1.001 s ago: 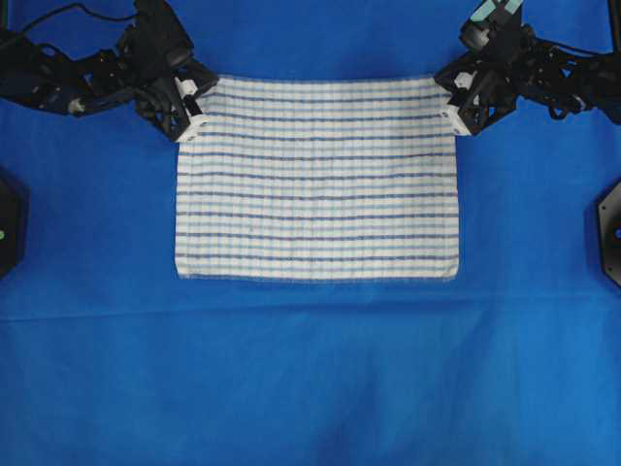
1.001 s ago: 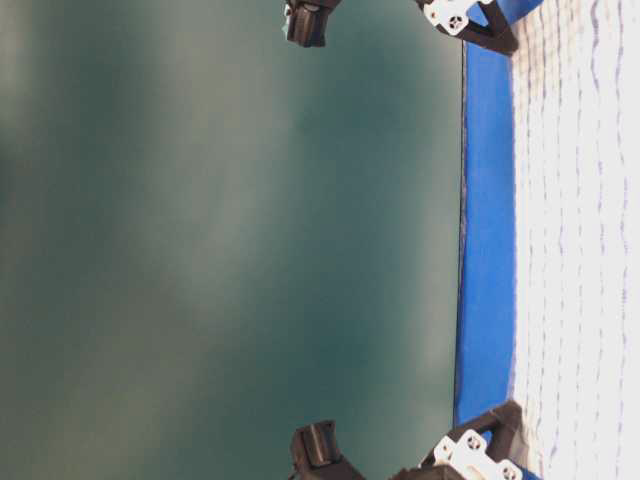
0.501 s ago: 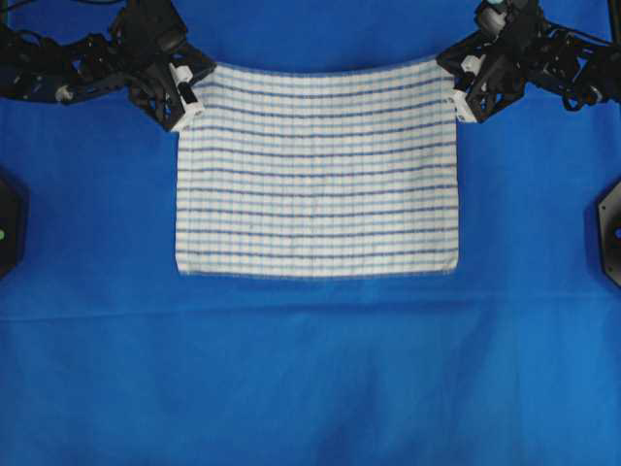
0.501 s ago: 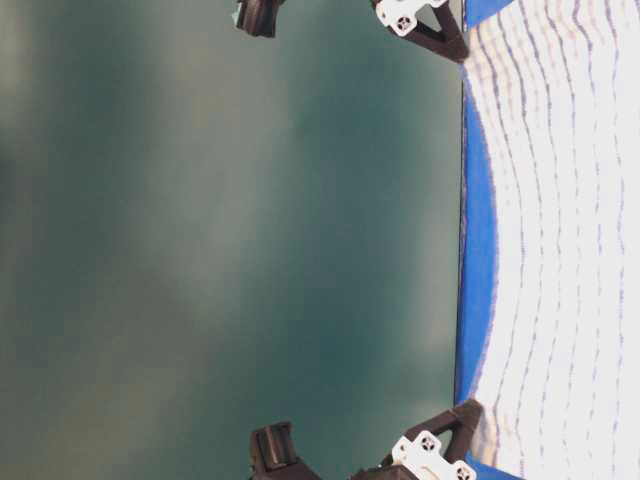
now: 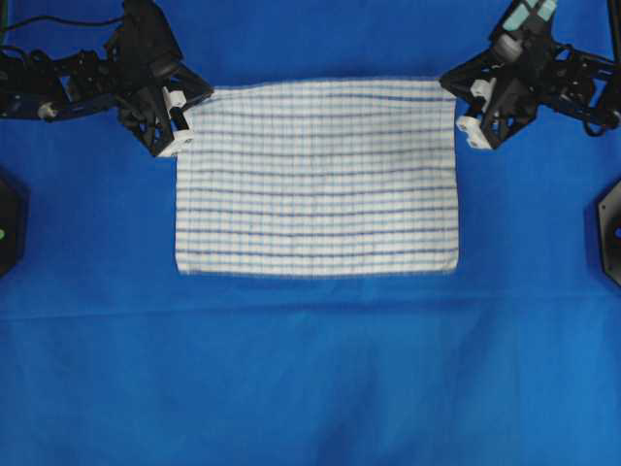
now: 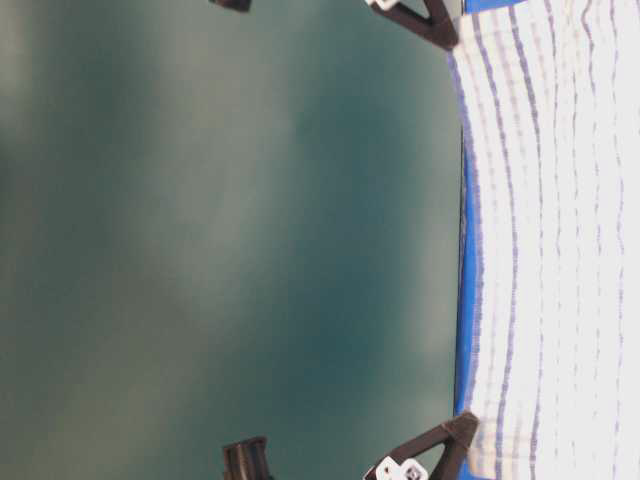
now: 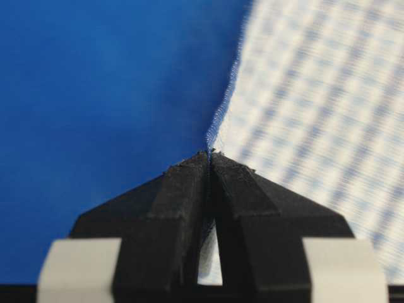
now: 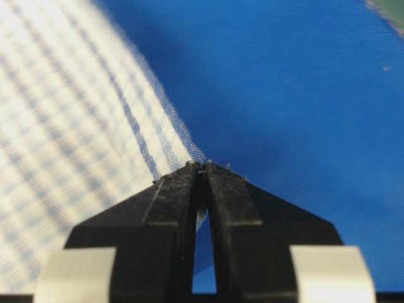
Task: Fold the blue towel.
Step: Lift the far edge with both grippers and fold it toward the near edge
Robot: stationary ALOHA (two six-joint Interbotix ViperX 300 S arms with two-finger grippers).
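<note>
White towel (image 5: pixel 316 180) with blue stripes is lying spread on the plain blue cloth (image 5: pixel 310 379) covering the worktop, near edge flat and straight, far edge being held up at both corners; left tool (image 5: pixel 180 124) is gripping the far-left corner, right tool (image 5: pixel 462 109) is gripping the far-right corner; left wrist view is showing the left tool (image 7: pixel 209 158) with jaws pinched together on the towel's (image 7: pixel 315 113) edge, cloth running out from the tips and visible in the slot between the fingers (image 7: pixel 177 208); right wrist view is showing the same for the right tool (image 8: pixel 202 167), jaws closed on the towel (image 8: pixel 69 139) corner; table-level view is showing the towel (image 6: pixel 550 240) rising off the blue cloth (image 6: pixel 466 330) along its far edge, stretched fairly taut between the two tool tips.
</note>
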